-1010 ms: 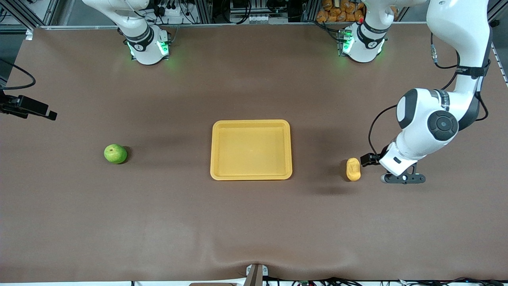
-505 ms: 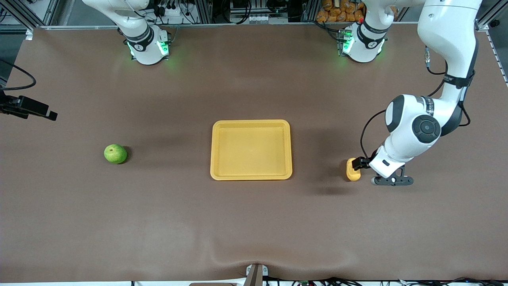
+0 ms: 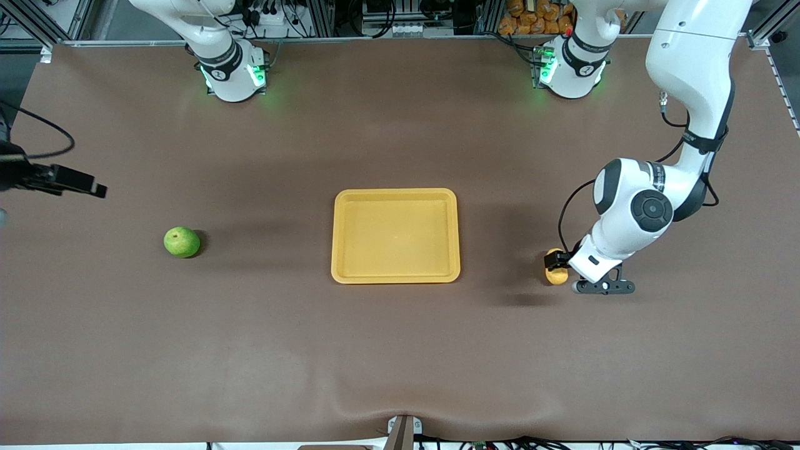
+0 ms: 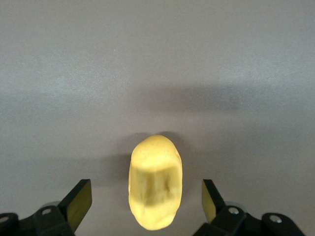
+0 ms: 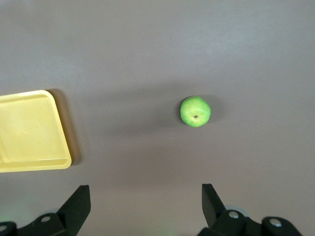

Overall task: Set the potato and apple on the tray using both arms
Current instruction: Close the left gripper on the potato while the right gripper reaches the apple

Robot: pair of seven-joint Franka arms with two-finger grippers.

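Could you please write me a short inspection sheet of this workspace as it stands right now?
Surface: brown table mat, slightly rippled at the edge nearest the front camera.
Potato: on the mat toward the left arm's end, apart from the tray.
Apple: on the mat toward the right arm's end, apart from the tray.
Tray: mid-table, nothing in it.
Clutter: nothing seen on the mat.
Left gripper: open, fingers either side of the potato, not touching it.
Right gripper: open, up over the mat, short of the apple.
Cables: black cable looped at the left arm's wrist.
Surroundings: metal framing and wiring along the bases' side.
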